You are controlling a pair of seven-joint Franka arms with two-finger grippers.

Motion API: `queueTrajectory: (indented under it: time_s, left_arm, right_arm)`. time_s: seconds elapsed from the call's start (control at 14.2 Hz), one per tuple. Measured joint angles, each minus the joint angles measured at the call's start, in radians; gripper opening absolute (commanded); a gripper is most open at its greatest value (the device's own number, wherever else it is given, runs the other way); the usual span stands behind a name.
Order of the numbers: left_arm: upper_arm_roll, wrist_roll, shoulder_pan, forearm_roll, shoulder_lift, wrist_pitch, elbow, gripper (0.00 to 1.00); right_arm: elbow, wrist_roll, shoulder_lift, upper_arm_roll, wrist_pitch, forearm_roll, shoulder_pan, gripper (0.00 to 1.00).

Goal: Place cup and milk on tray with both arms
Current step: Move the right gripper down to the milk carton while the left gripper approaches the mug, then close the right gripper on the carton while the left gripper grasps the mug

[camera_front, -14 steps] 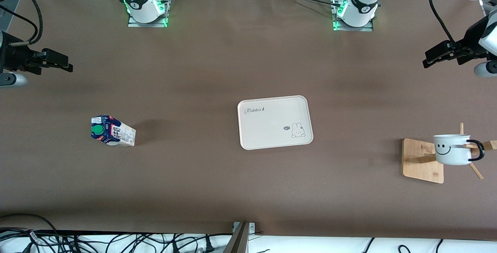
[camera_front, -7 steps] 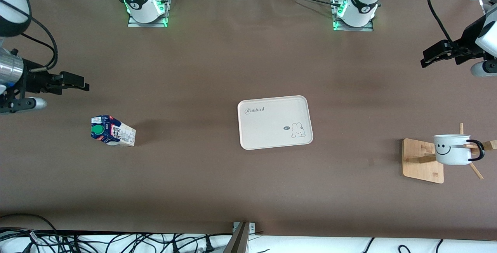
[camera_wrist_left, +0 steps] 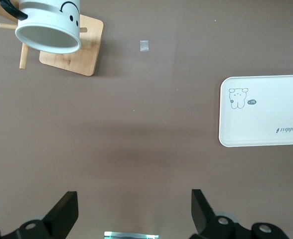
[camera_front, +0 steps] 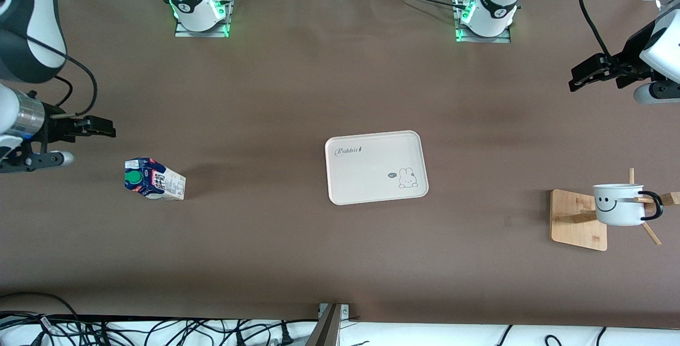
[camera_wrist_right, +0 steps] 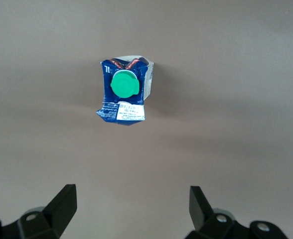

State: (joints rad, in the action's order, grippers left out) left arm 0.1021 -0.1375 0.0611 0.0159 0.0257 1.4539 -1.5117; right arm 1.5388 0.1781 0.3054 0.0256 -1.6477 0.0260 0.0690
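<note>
The milk (camera_front: 154, 179) stood upright on the counter (camera_front: 276, 250) toward the right arm's end, well apart from the tray (camera_front: 375, 167), which lay empty near the middle. The cup (camera_front: 619, 204) hung by its handle on a peg of the wooden rack (camera_front: 578, 219) toward the left arm's end, also well apart from the tray.

The right gripper (camera_front: 101, 126) was in the air over bare counter near the milk, with its jaws wide open and holding nothing; in the right wrist view the milk (camera_wrist_right: 124, 93) sat between the lines of the two fingers (camera_wrist_right: 62, 204) but not yet between them. The left gripper (camera_front: 584, 74) was over the counter at its own end, jaws wide open and empty as the left wrist view showed, with the cup (camera_wrist_left: 49, 27) and the rack (camera_wrist_left: 74, 52) some way off.

The step in hand seemed to be the right arm's approach to the milk, while the left arm stayed nearly still. To do it well, the right gripper should probably come down centred on the milk and close on the flat sides below the sloped top. The left one should likely grip the cup's rim or wall and lift it along the peg, so the rack does not tip.
</note>
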Motion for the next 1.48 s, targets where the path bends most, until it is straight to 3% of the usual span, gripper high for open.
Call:
queueTrajectory:
  time_s: [0.49,1.06,1.2,1.48]
  left_arm:
    - [0.000,0.000,0.013,0.000,0.000,0.000,0.000,1.00]
    - [-0.003,0.000,0.019,-0.029,0.000,0.008,0.004,1.00]
    - [-0.002,0.000,0.019,-0.056,0.003,0.079,-0.013,1.00]
    - [-0.011,0.000,0.022,-0.085,0.025,0.348,-0.129,1.00]
  right_arm:
    - [0.000,0.000,0.097,0.000,-0.095,-0.021,0.003,1.00]
    - [0.000,0.000,0.129,0.008,-0.198,-0.050,-0.003,1.00]
    - [0.000,0.000,0.143,0.009,-0.210,-0.050,-0.005,1.00]
    - [-0.013,0.000,0.176,0.011,-0.247,-0.050,-0.017,1.00]
